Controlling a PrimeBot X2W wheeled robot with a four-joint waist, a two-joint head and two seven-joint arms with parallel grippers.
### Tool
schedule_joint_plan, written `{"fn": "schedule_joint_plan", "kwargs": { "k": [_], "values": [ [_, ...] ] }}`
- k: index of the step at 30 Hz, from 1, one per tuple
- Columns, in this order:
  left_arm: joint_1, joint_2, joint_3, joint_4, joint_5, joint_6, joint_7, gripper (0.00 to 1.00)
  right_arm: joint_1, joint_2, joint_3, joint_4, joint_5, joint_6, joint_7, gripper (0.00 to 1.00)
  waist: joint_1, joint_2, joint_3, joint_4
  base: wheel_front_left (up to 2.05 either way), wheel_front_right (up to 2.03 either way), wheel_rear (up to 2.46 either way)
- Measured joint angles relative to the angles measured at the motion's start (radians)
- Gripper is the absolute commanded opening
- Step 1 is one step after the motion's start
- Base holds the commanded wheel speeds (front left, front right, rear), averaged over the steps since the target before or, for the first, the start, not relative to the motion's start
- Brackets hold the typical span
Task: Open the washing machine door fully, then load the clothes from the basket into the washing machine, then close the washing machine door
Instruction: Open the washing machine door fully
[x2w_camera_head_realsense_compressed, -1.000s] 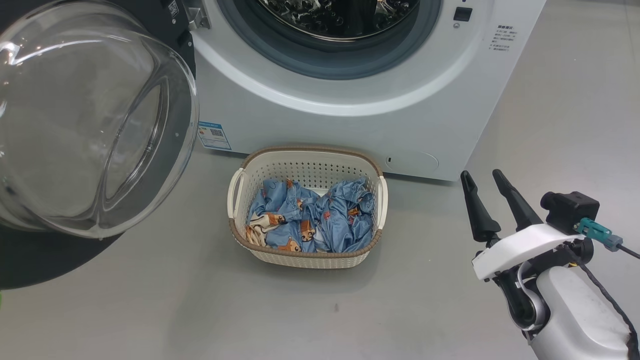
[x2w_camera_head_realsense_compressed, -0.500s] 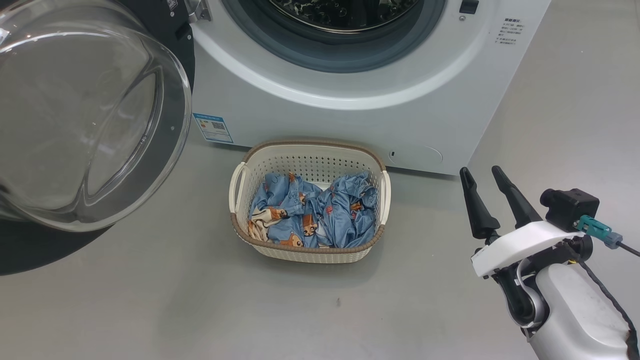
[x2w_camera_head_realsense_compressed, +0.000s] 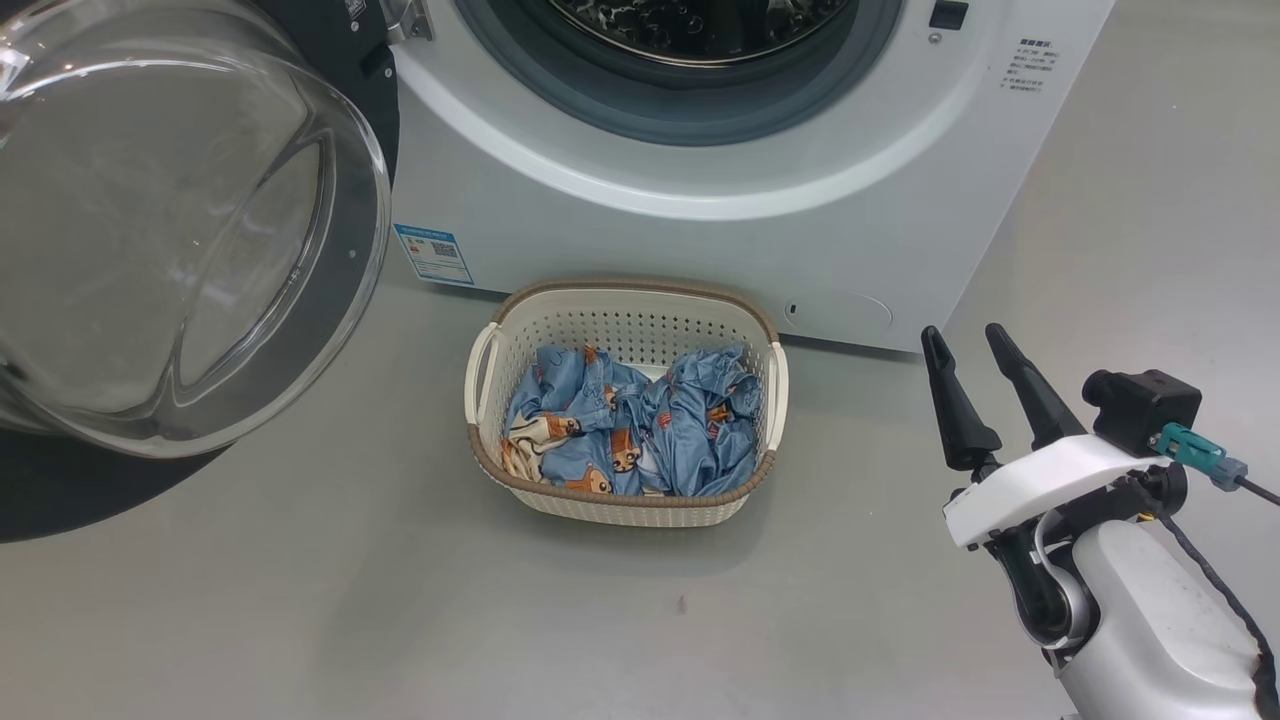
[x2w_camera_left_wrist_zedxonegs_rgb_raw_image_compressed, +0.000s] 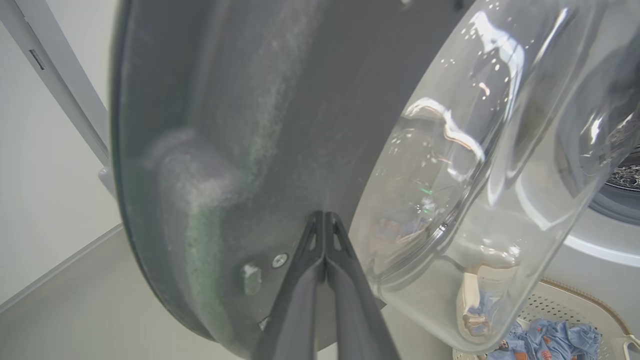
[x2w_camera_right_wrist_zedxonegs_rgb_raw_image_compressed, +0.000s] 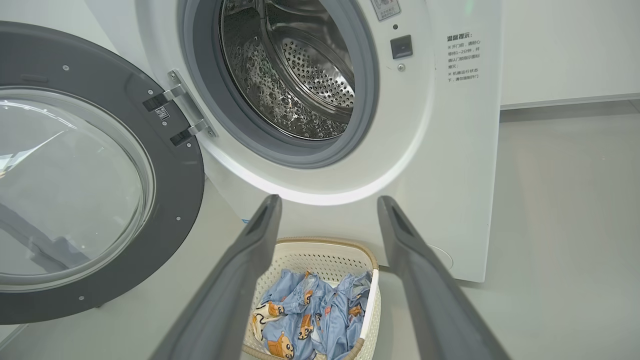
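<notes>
Head view shifted slightly, left fingers (x2w_camera_left_wrist_zedxonegs_rgb_raw_image_compressed: 300, 300) together at washing machine door (x2w_camera_left_wrist_zedxonegs_rgb_raw_image_compressed: 225, 100), right fingers (x2w_camera_head_realsense_compressed: 955, 410) apart, right of basket (x2w_camera_head_realsense_compressed: 620, 293)

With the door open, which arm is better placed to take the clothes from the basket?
Right. The right gripper, fingers open, points toward the washing machine's front, above the basket; the left gripper is shut beside the door.

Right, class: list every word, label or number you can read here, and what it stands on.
"温馨提示:" heading printed on the big white front-loading washing machine, right of its steel drum.
Smaller lines under that heading: too small to read.
Blue rectangular label at the machine's lower corner: too small to read.
Small sticker beside the door hinge: blurred.
</notes>
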Motion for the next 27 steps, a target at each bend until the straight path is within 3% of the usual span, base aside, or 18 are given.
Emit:
{"fn": "schedule_joint_plan", "kwargs": {
  "k": [14, 27],
  "values": [
    [-0.019, -0.004, -0.009, 0.038, 0.001, -0.026, -0.032, 0.00, 0.000, 0.003, 0.001, 0.005, 0.000, 0.000, 0.000, 1.00, 0.0000, 0.0000, -0.009, 0.005, 0.00, 0.00, 0.00],
    [-0.016, -0.062, -0.049, 0.038, 0.001, -0.051, -0.095, 0.00, 0.002, -0.005, -0.002, 0.016, 0.001, 0.000, 0.000, 1.00, 0.0000, 0.0000, -0.045, 0.017, 0.00, 0.00, 0.00]
  ]
}}
